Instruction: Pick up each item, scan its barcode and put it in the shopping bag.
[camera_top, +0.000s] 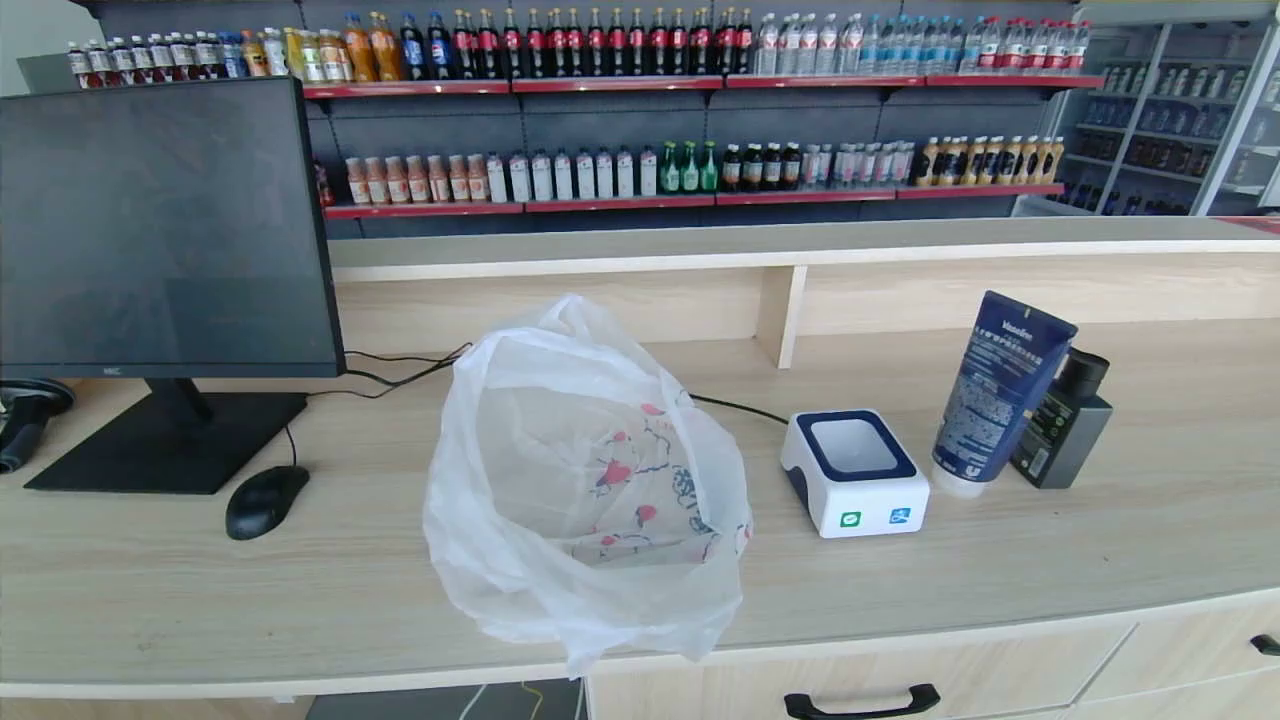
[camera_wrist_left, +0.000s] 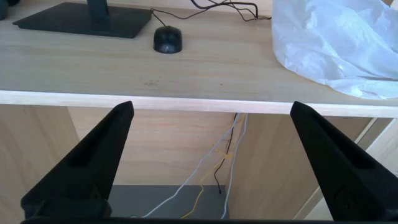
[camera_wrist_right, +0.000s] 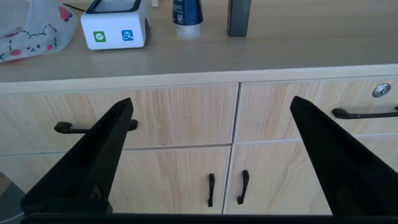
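A translucent white shopping bag (camera_top: 590, 480) stands open on the wooden counter (camera_top: 300, 590), with a printed pattern on it and nothing inside. Right of it sits a white and blue barcode scanner (camera_top: 853, 472). A blue tube (camera_top: 1000, 392) stands cap-down beside the scanner, and a dark grey bottle (camera_top: 1064, 420) stands just behind it on the right. My left gripper (camera_wrist_left: 208, 155) hangs open in front of the counter, facing the bag (camera_wrist_left: 339, 43). My right gripper (camera_wrist_right: 208, 155) is open too, in front of the drawers, short of the scanner (camera_wrist_right: 115, 30), tube (camera_wrist_right: 187, 12) and bottle (camera_wrist_right: 239, 17).
A black monitor (camera_top: 165, 230) on its stand and a black mouse (camera_top: 265, 500) occupy the counter's left. A raised ledge (camera_top: 800, 245) runs along the back. Cables (camera_wrist_left: 217, 162) hang under the counter. Drawers with black handles (camera_wrist_right: 354, 113) lie beneath the right side.
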